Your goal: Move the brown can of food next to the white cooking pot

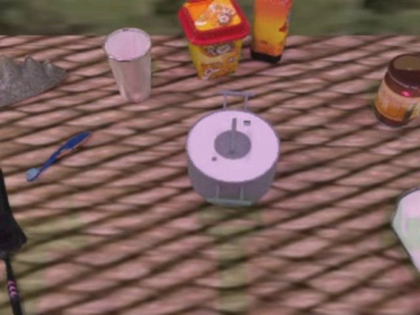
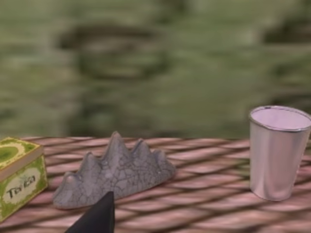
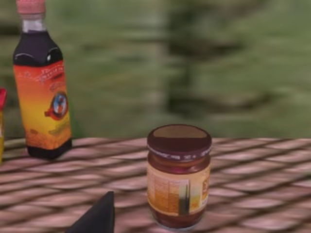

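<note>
The brown can of food (image 1: 398, 90) stands upright near the table's right edge, dark-lidded with an orange-yellow label; the right wrist view shows the can (image 3: 179, 175) close ahead. The white cooking pot (image 1: 232, 157), with a flat lid and a grey knob, sits in the middle of the table, well to the left of the can. My right gripper (image 3: 138, 216) is open and short of the can, touching nothing; one dark finger (image 3: 97, 216) shows. My left gripper (image 2: 155, 223) is parked at the left edge, open and holding nothing.
At the back stand a white-pink cup (image 1: 129, 62), a yellow tub with a red lid (image 1: 213, 36) and a tall orange bottle (image 1: 270, 26). A grey rock-like piece (image 1: 26, 79) and a blue toothbrush (image 1: 58, 155) lie at the left. A green tea box (image 2: 17, 174) shows beside the rock.
</note>
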Action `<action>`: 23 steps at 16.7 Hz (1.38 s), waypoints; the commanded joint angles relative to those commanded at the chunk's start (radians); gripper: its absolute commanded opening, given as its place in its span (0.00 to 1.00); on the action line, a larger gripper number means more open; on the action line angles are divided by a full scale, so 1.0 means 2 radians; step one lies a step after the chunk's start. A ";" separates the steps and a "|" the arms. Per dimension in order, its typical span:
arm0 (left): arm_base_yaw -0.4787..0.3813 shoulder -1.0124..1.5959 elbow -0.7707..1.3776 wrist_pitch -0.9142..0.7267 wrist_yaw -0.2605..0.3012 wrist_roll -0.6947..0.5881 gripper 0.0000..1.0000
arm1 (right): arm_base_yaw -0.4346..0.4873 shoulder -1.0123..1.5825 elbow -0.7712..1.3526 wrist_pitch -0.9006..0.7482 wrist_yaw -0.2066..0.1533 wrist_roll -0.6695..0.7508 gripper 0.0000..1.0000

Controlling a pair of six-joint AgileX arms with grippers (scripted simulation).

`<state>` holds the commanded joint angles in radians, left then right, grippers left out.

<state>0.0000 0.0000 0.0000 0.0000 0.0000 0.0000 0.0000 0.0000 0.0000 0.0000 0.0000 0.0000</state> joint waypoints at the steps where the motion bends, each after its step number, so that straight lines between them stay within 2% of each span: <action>1: 0.000 0.000 0.000 0.000 0.000 0.000 1.00 | 0.000 0.000 0.000 0.000 0.000 0.000 1.00; 5: 0.000 0.000 0.000 0.000 0.000 0.000 1.00 | 0.002 0.026 0.028 -0.013 -0.004 -0.007 1.00; 10: 0.000 0.000 0.000 0.000 0.000 0.000 1.00 | 0.002 0.161 0.164 -0.085 -0.014 -0.043 1.00; 15: 0.000 0.000 0.000 0.000 0.000 0.000 1.00 | -0.003 0.380 0.379 -0.205 -0.024 -0.104 1.00; 23: 0.000 0.000 0.000 0.000 0.000 0.000 1.00 | -0.013 0.799 0.797 -0.433 -0.043 -0.226 1.00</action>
<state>0.0000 0.0000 0.0000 0.0000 0.0000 0.0000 -0.0256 1.5976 1.5932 -0.8667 -0.0857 -0.4520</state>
